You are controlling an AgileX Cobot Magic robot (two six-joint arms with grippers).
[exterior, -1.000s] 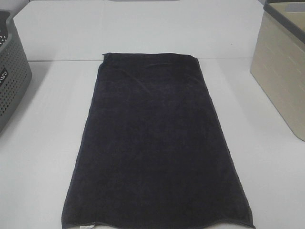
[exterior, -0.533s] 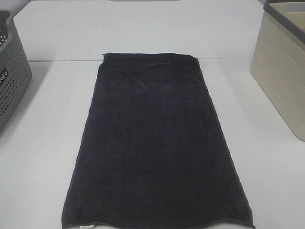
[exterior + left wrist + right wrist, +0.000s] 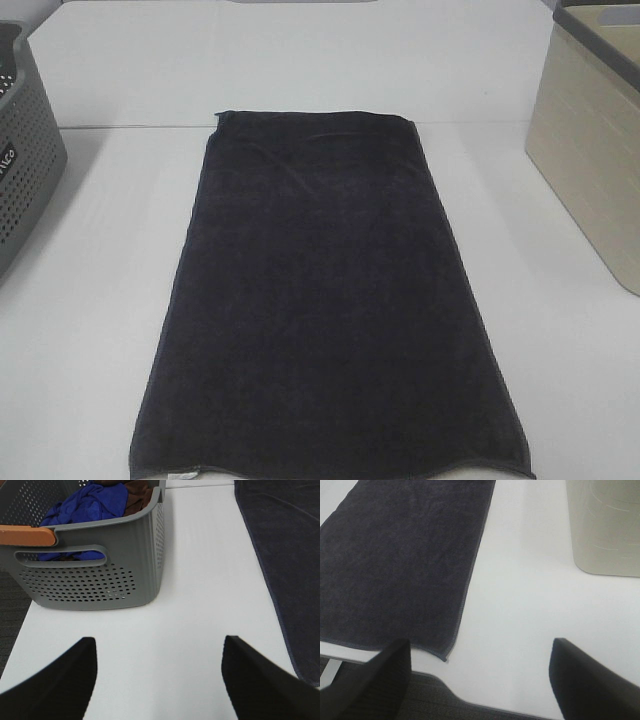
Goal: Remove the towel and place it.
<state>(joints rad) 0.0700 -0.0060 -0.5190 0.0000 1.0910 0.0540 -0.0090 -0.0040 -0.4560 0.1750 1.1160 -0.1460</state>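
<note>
Nothing moved — towel [image 3: 325, 300] flat, unshifted.

Bright even overhead light; white table [image 3: 90, 300] near washed out, soft shadow beside grey basket [image 3: 100, 580]; towel [image 3: 330, 300] texture lost in darkness; wrist views slightly soft

Towel's [image 3: 325, 300] near edge cropped
</note>
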